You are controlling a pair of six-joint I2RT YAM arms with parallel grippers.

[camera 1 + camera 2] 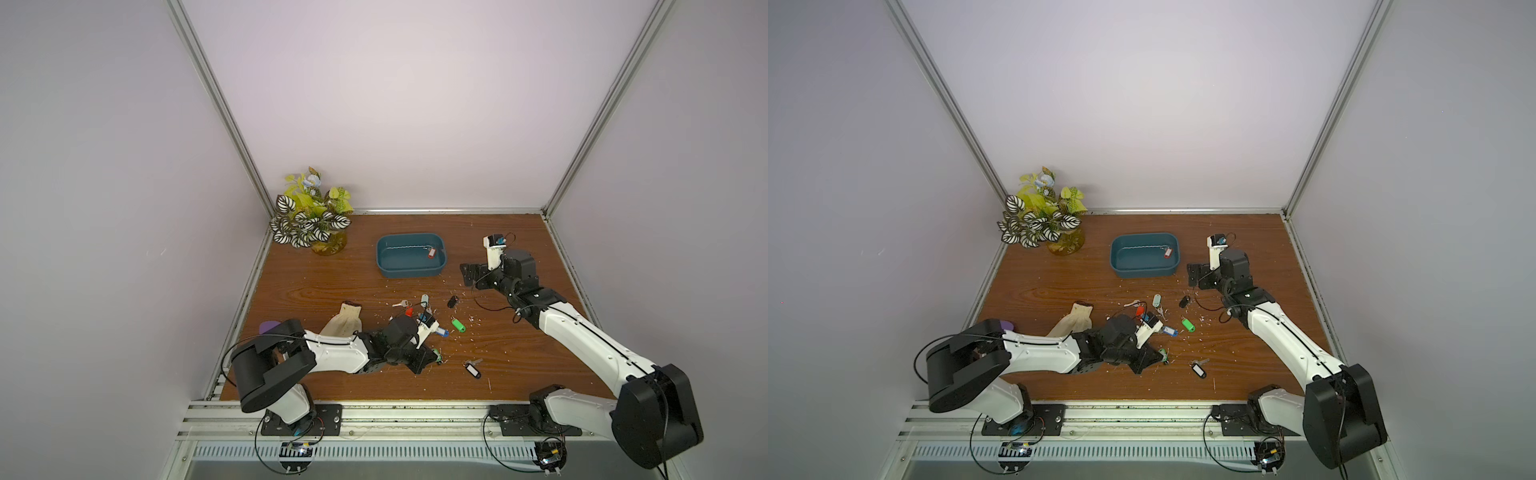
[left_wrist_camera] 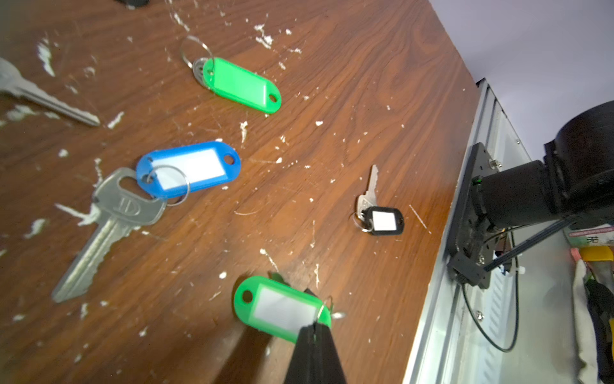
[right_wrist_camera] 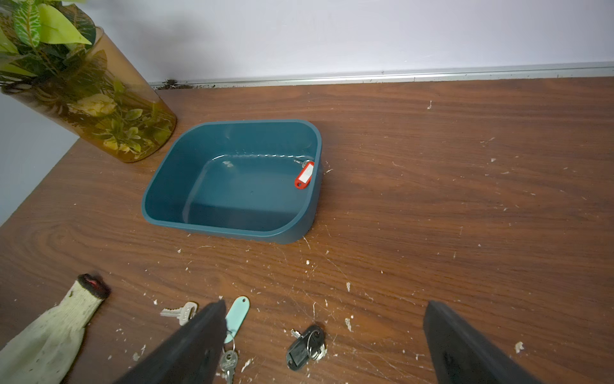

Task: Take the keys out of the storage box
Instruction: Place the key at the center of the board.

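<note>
**Key removal, bimanual cell.** Hidden or unclear: the left gripper [image 2: 313, 329] shows only as two black fingers pressed flat together. A sliver of green sits in their seam, so they appear clamped on the edge of the front green-tagged key [image 2: 277, 307], toward the table's front edge. Its blade is out of sight behind tag and fingers.

In both top views the left arm covers part of the glove [image 1: 343, 320] and of a purple object [image 1: 269, 327] that cannot be identified. One finger of the right gripper [image 3: 326, 304] cuts across the ring of the pale-tagged key [image 3: 237, 314].

The right gripper's jaws stand wide apart with nothing between them, above the table [image 1: 324, 286] near the right end of the storage box [image 3: 232, 229]. The box stands mid-table toward the far edge. The red-tagged key [image 3: 304, 175] lies inside it, against the right wall at the far corner, ahead of the right gripper and apart from it.

Other keys lie loose between box and front edge: blue-tagged key [image 2: 189, 169], second green-tagged key [image 2: 244, 84], black-tagged key [image 2: 382, 221].
</note>
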